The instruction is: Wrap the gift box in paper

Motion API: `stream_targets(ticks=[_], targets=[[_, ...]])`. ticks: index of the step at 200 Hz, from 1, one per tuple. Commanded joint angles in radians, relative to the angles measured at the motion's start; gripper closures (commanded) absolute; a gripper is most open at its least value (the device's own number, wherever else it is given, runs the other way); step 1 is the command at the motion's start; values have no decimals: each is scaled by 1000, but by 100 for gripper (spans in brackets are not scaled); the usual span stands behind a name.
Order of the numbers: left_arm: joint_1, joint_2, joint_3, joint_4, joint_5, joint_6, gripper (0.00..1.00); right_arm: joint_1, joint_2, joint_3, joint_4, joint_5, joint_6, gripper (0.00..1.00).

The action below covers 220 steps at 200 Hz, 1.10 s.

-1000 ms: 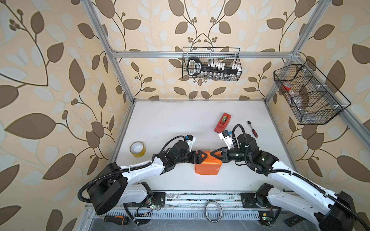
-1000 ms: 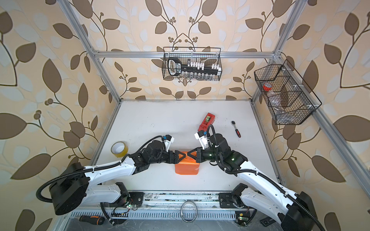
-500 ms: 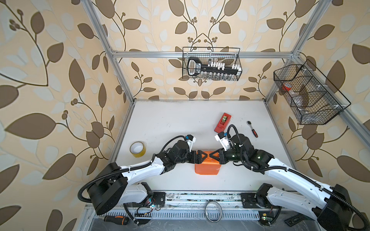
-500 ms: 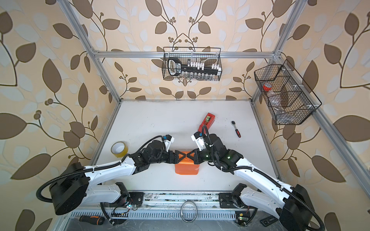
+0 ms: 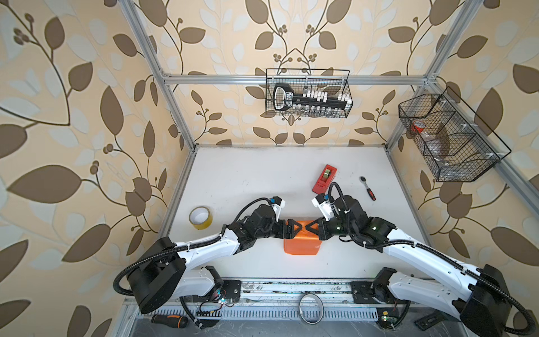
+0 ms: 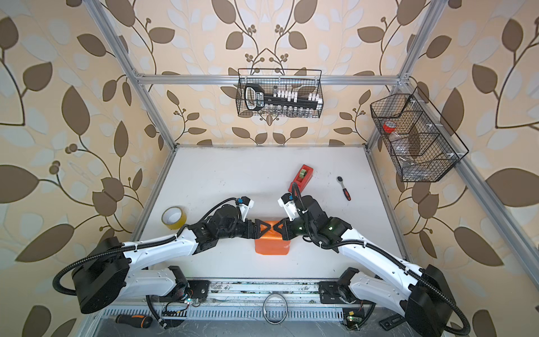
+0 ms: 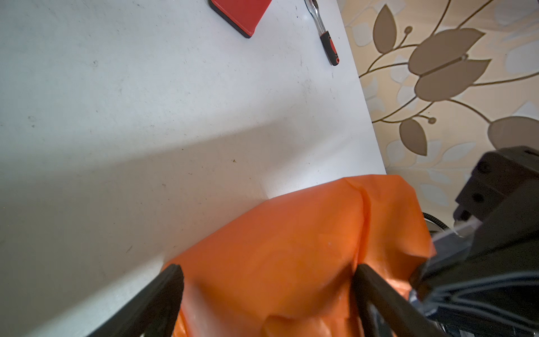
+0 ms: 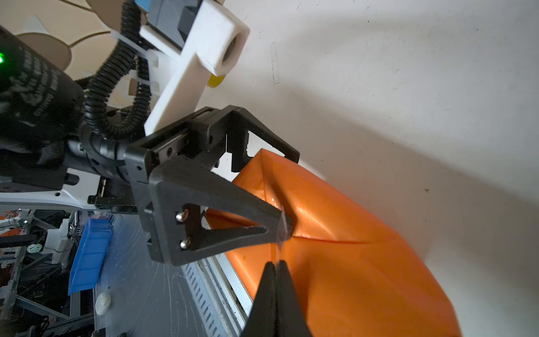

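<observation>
Taping down the wrap looks like the step in hand, since no gift box shows anywhere and it is presumably already inside the orange parcel. At far left one roll of yellowish tape (image 5: 200, 217) lies alone on the white table (image 5: 248, 181). Next comes the left gripper (image 5: 294, 230), jaws spread wide and holding nothing, one finger over the parcel's top and the other at its far edge. Between the two arms, near the front edge of the table, sits the paper (image 5: 300, 248), one glossy orange bundle with creased folds and a seam across its top. At its right end the right gripper (image 5: 312, 229) is closed, and in the right wrist view a clear strip of tape (image 8: 281, 230) seems pinched in its tips, lying across the seam. The next move probably calls for pressing that strip flat over the seam while the left arm steadies the parcel. Farther right lie one red tape dispenser (image 5: 324, 179) and one ratchet wrench (image 5: 368, 188). Two grippers in all.
</observation>
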Motion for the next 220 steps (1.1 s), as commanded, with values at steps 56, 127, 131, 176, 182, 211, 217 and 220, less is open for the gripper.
stream_targets(ticks=[56,127,131,176,182,211,217,220], targets=[[-8,48,-32,-206,-49,51,8,6,27,16,-49,62,-87,100],[-8,49,-33,-205,-48,51,8,8,-2,-58,-38,84,-152,100],[-8,49,-32,-205,-48,51,8,8,-4,-64,-35,86,-152,100],[-8,54,-31,-206,-48,50,8,22,-28,-97,-34,97,-165,100],[-8,53,-31,-208,-48,49,8,22,-35,-101,-34,99,-167,98],[-8,52,-27,-209,-48,51,8,25,-53,-119,-32,106,-175,90],[-8,53,-27,-209,-47,52,8,25,-55,-121,-32,111,-177,88],[-8,54,-27,-209,-46,51,8,25,-56,-121,-33,112,-179,88]])
